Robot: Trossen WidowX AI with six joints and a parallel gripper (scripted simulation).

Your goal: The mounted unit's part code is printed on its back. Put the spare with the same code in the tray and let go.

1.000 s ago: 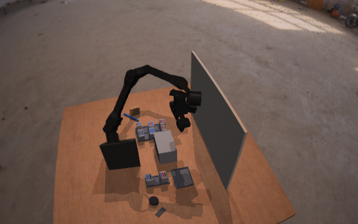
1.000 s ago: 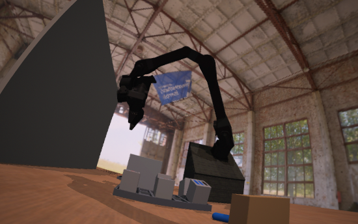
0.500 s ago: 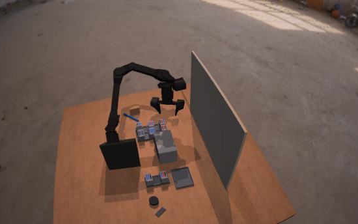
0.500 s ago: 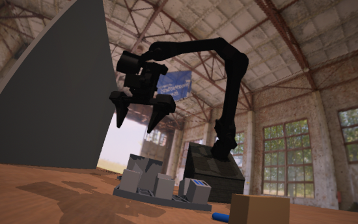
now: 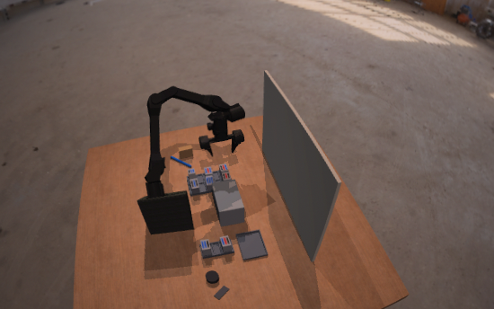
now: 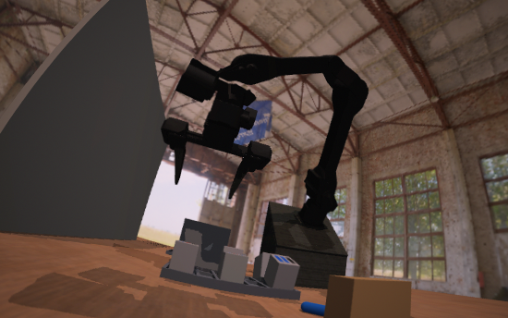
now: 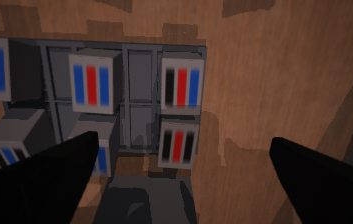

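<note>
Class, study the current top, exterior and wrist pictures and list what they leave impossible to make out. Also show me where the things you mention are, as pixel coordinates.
- Mounted unit's (image 5: 228, 199) printed code: no current view shows that face.
- Leftmost spare (image 7: 26, 71), wrist view: the frame's left edge cuts off its stripes.
- Lower middle spare's stripes (image 7: 102, 159), wrist view: partly behind a gripper finger (image 7: 52, 172).
- Tray (image 5: 251, 245), exterior view: cannot be made out there.

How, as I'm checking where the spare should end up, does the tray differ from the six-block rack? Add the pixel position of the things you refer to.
The tray (image 5: 251, 244) is one undivided square, while the six-block rack (image 5: 201, 181) (image 6: 231, 286) (image 7: 126, 75) is split into compartments. The tray is empty; the six-block rack holds striped blocks. Both are dark gray and lie on the table (image 5: 108, 202) (image 6: 42, 250) (image 7: 277, 75).
</note>
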